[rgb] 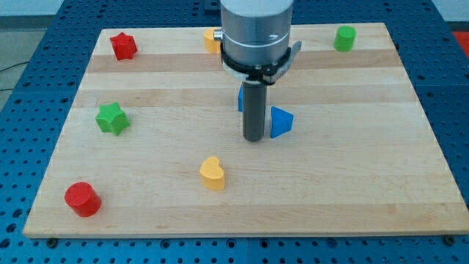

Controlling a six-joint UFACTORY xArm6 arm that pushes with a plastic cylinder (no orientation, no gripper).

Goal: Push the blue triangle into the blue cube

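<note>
My tip (254,138) holds nothing and sits mid-frame, just left of the blue triangle (281,122); the blue cube (239,98) peeks out behind the rod, up-left. Pushing from here would likely drive the triangle rightward, away from the cube.

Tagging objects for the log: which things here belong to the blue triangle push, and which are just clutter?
Job: blue triangle; blue cube, mostly hidden behind the rod; my tip, just left of the triangle.

Clutter: red star; green star; red cylinder; yellow heart; green cylinder; yellow block, shape unclear.
</note>
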